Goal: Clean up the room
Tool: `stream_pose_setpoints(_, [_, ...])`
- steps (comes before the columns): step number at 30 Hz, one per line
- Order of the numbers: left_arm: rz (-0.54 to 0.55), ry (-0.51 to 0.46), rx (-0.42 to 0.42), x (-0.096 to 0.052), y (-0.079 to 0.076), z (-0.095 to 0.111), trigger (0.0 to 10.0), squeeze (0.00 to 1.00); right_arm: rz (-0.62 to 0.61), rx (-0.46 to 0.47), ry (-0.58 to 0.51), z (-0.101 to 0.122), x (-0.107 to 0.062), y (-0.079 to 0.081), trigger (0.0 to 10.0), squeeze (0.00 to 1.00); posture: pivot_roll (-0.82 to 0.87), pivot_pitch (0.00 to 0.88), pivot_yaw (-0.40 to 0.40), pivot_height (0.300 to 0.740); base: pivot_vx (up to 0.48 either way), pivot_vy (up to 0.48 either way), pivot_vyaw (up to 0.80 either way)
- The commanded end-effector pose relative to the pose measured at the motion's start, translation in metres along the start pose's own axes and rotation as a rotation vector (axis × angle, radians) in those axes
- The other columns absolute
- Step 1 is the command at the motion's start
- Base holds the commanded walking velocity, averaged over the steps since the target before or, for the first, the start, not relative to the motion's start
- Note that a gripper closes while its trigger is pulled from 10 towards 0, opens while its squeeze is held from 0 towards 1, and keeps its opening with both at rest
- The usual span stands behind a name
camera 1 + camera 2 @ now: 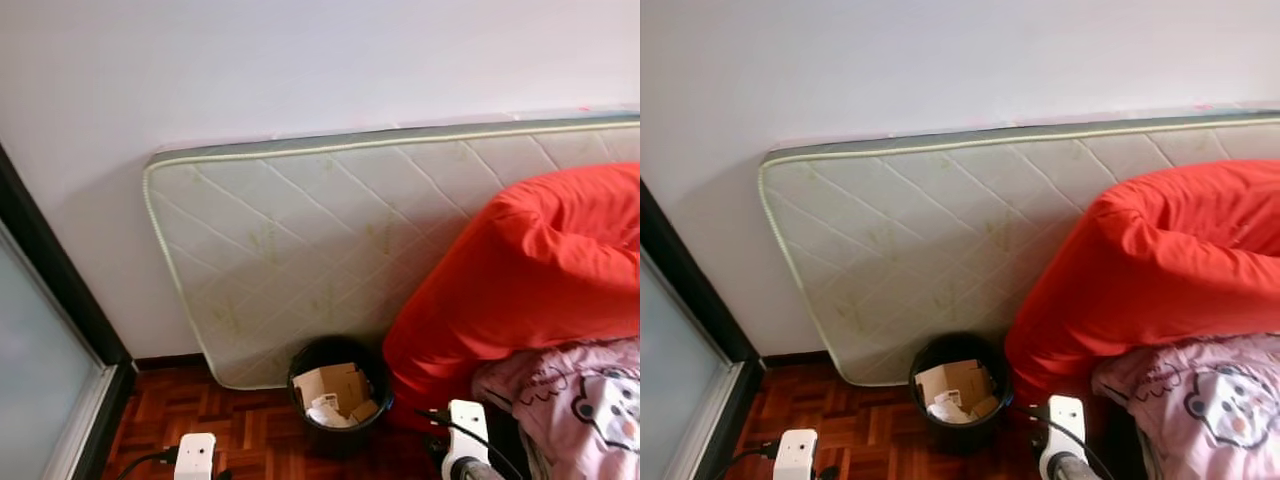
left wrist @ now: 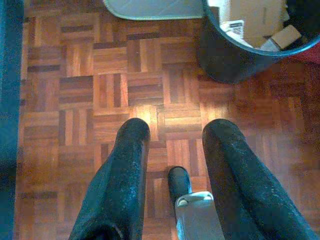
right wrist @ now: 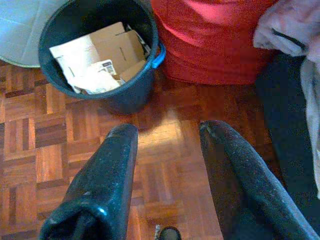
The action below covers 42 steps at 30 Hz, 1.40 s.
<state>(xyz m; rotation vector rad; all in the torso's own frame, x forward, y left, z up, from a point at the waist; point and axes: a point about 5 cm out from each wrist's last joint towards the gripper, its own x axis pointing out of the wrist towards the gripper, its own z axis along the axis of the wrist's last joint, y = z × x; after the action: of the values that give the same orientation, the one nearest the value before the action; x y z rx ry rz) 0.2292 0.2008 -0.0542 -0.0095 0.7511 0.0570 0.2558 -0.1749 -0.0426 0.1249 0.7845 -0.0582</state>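
A black waste bin (image 1: 338, 440) stands on the parquet floor against a leaning mattress (image 1: 300, 240). Inside it lie flattened cardboard (image 3: 115, 47) and crumpled white paper (image 1: 325, 412). My left gripper (image 2: 177, 127) hangs open over bare parquet, with the bin (image 2: 225, 60) a short way ahead of its fingers. My right gripper (image 3: 167, 129) is open too, with nothing between its fingers; the bin (image 3: 125, 95) sits just beyond its fingertips. Both wrists show low in the head views, the left wrist (image 1: 195, 455) and the right wrist (image 1: 465, 430), on either side of the bin.
A big red cushion or beanbag (image 1: 520, 270) leans on the mattress right of the bin. Below it lies a pink cartoon-print blanket (image 1: 585, 400). A dark-framed glass door (image 1: 40, 370) runs along the left. A white wall (image 1: 300, 60) rises behind.
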Motion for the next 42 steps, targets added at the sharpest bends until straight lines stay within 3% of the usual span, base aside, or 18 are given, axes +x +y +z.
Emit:
stream_pose_setpoints(1, [0.010, 0.032, 0.046, -0.0009, 0.0049, -0.0037, 10.0, 0.00, 0.003, -0.011, 0.011, -0.0011, 0.0002, 0.0021, 10.0, 0.00, -0.03, 0.000, 0.027, 0.726, 0.000, 0.000, -0.79])
stream_pose_setpoints(8, [0.013, 0.036, 0.050, -0.0012, 0.0056, -0.0047, 10.0, 0.00, 0.006, -0.017, 0.012, -0.0018, 0.0001, 0.0024, 10.0, 0.00, -0.03, 0.000, 0.029, 0.726, 0.000, -0.229, -0.79])
stream_pose_setpoints(42, [0.015, 0.042, 0.050, -0.0011, 0.0056, -0.0051, 10.0, 0.00, 0.007, -0.029, 0.019, -0.0019, 0.0002, 0.0023, 10.0, 0.00, -0.03, 0.000, 0.025, 0.726, 0.000, 0.000, -0.79])
